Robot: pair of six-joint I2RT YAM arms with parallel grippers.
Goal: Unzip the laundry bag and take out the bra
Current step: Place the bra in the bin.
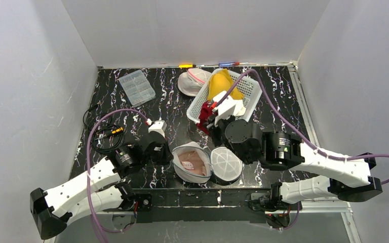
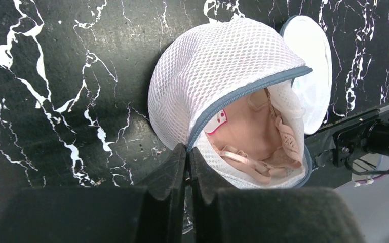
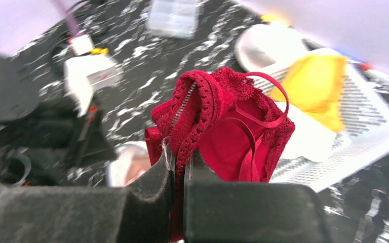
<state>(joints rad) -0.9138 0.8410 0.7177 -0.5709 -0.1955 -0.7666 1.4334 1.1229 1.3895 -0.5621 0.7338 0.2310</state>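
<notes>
Cables [image 1: 104, 136] and a plastic box [image 1: 137, 87] lie left; the basket [image 1: 248, 93] holds a yellow cloth [image 1: 222, 83]. The unzipped laundry bag [image 2: 212, 55] holds a pink bra [image 2: 253, 126], with the left end effector [image 2: 187, 154] closed at its rim. The right end effector [image 3: 179, 162] clamps a red bra [image 3: 223, 121] by the basket.

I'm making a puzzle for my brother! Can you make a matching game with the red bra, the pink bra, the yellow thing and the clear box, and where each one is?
Things:
1. red bra
2. pink bra
3. yellow thing
4. clear box

Places:
A. in the white basket
B. flat on the table
C. pinched in the right gripper
D. inside the open mesh bag

Pairs: 1-C, 2-D, 3-A, 4-B
</notes>
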